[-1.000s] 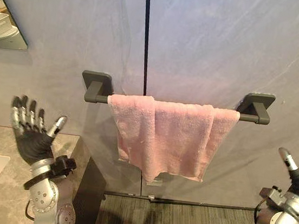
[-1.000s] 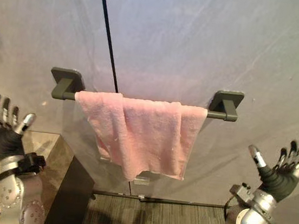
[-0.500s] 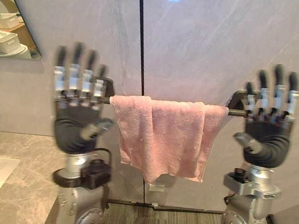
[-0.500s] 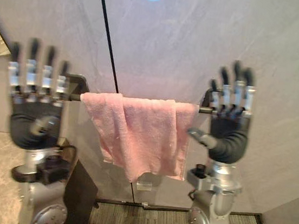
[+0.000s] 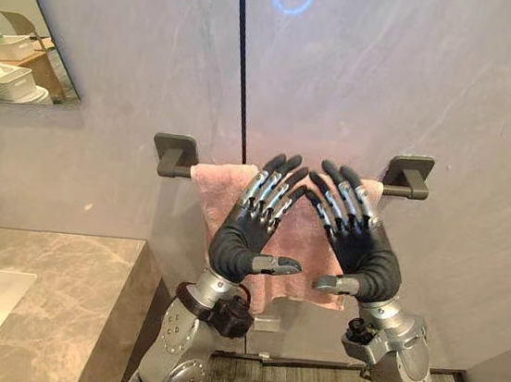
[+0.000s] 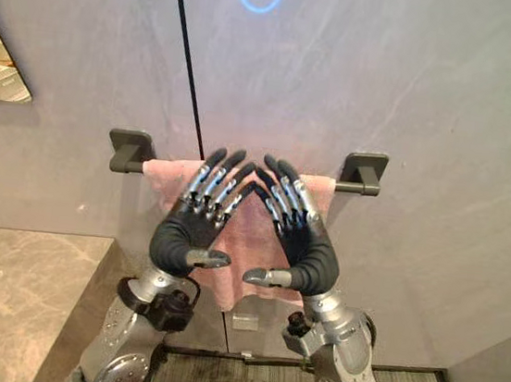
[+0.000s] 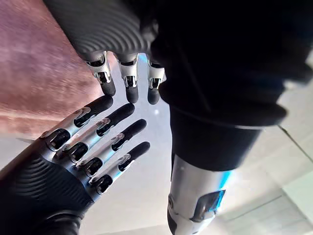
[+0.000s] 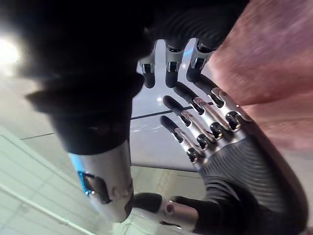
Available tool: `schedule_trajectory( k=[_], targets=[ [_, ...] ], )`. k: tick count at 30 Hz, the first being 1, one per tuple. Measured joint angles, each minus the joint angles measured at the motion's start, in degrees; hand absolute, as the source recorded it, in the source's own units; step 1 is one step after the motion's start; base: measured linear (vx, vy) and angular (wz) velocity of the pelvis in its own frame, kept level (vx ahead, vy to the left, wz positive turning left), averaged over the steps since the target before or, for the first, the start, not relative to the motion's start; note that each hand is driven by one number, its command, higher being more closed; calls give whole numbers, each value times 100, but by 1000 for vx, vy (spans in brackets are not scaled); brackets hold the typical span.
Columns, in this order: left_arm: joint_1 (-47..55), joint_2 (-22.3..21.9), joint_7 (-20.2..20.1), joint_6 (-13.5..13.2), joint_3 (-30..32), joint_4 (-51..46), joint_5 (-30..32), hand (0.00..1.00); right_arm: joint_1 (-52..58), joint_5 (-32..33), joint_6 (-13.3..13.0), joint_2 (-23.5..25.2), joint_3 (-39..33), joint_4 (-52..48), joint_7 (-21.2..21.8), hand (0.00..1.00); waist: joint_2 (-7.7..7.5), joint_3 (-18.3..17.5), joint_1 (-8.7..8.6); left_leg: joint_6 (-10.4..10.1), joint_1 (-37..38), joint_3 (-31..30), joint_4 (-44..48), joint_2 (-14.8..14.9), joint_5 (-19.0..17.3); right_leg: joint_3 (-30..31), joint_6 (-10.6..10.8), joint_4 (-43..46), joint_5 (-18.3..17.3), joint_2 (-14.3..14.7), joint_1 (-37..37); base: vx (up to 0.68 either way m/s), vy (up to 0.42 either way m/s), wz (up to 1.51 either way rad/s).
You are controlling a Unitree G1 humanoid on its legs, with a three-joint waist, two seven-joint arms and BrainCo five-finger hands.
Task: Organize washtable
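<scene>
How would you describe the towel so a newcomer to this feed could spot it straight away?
Look at the grey wall beyond the stone counter: a dark rail is fixed across it on two square brackets. Over that rail hangs the towel, partly behind the raised left hand and right hand, both open. It is the only pink, soft thing there.

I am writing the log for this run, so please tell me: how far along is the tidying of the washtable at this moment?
Done: the pink towel hangs over the rail. In hand: nothing. The left hand and right hand are raised in front of the towel, fingers straight, fingertips close together. Left: probably to straighten the towel. The counter shows too little to judge.
</scene>
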Motion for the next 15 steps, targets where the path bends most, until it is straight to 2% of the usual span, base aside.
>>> schedule_trajectory(
  k=[3,8,15],
  targets=[
    [10,11,117,116,0,275,241,0,135,-451,46,-55,225,402,-3,0,-5,-2,8,0,3,2,0,-1,0,4,0,0,0,-1,1,-34,-17,-1],
    [40,18,153,298,63,668,350,0,186,-1033,38,-3,215,844,-66,0,-13,2,5,0,2,1,-5,-1,0,-1,0,-5,0,-2,1,0,0,0],
    [167,-19,234,501,169,1187,699,0,251,-1719,65,298,209,1502,-158,0,-42,19,5,0,-28,-17,-18,-1,0,-36,2,-30,-1,-4,-11,0,0,0]
  ],
)
